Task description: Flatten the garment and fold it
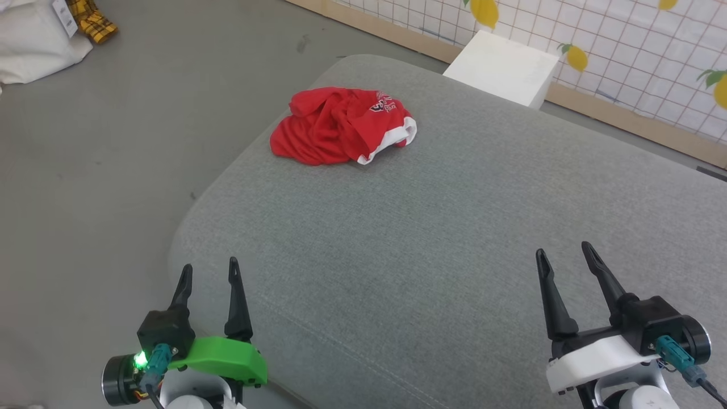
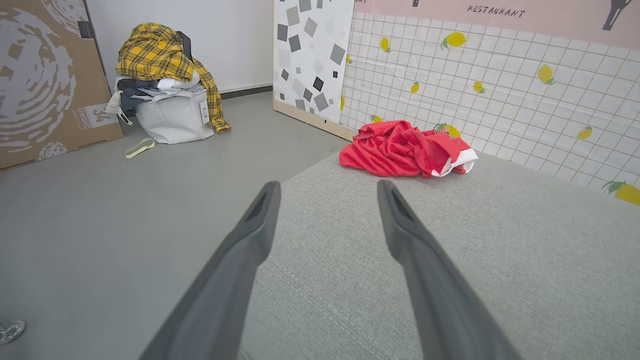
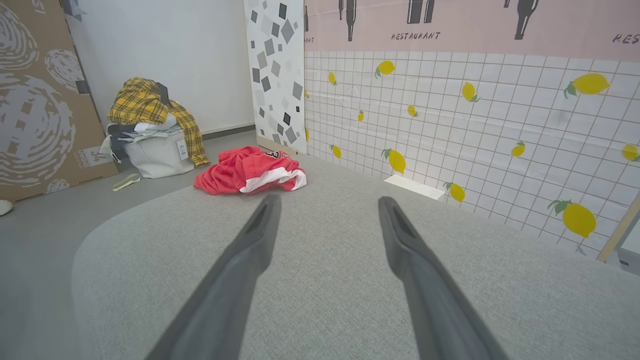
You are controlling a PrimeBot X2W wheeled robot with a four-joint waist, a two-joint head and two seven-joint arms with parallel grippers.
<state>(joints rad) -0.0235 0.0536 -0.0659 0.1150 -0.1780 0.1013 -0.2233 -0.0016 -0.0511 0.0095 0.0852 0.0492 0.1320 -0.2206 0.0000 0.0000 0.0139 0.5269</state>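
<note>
Plainly, left hand [image 1: 210,263] agape, right hand [image 1: 562,248] agape, garment [image 1: 332,128] untouched

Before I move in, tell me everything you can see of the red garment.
The garment is bright red, soft-looking fabric, crumpled into a loose heap, not flattened. A white trim band curls out along its right side in the head view, and printed lettering shows on top, creased and unreadable. It lies near the far left edge of the grey cushion, resting on that alone. The left gripper and right gripper, both open, are well short of it.
</note>
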